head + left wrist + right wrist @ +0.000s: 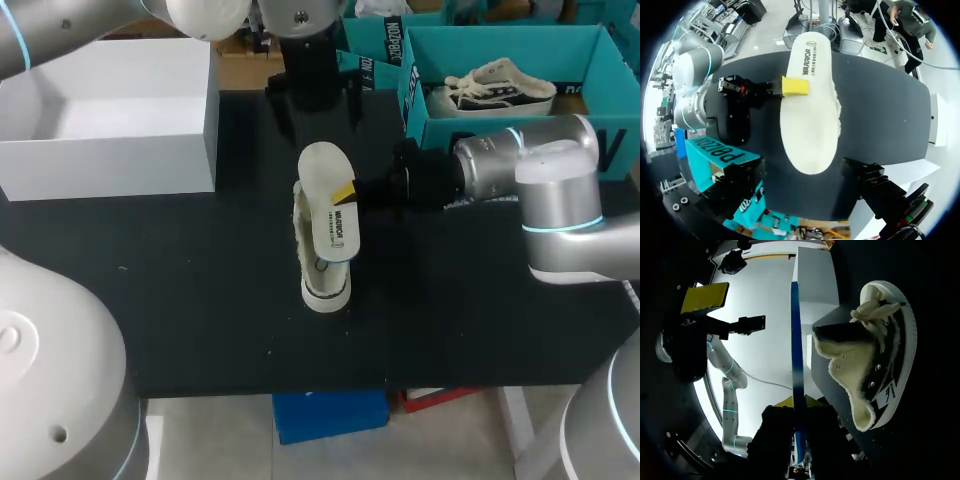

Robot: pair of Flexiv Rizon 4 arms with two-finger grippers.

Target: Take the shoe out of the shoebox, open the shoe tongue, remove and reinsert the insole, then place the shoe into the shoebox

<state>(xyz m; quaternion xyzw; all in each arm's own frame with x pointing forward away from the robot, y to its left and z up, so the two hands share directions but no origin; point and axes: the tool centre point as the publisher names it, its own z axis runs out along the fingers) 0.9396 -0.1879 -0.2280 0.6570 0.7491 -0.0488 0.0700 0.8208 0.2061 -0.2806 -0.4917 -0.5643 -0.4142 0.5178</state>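
A cream low-top shoe [326, 288] with fleecy lining lies on the black table mat [200, 300]. Over it hangs the white insole [322, 185], with my right gripper [348, 190] shut on its side edge. In the right wrist view the insole [796, 340] runs edge-on between the yellow tips of the right gripper [797, 404], and the shoe [875, 365] lies beside it. My left gripper [315, 95] stands open behind the insole, nothing in it. The left wrist view looks down on the insole [810, 100] with the left gripper [807, 187] spread wide short of it.
A white open shoebox [110, 150] stands at the back left. A teal box [425, 125] at the back right holds another shoe [500, 88]. Bare mat lies in front of the shoe and to its left.
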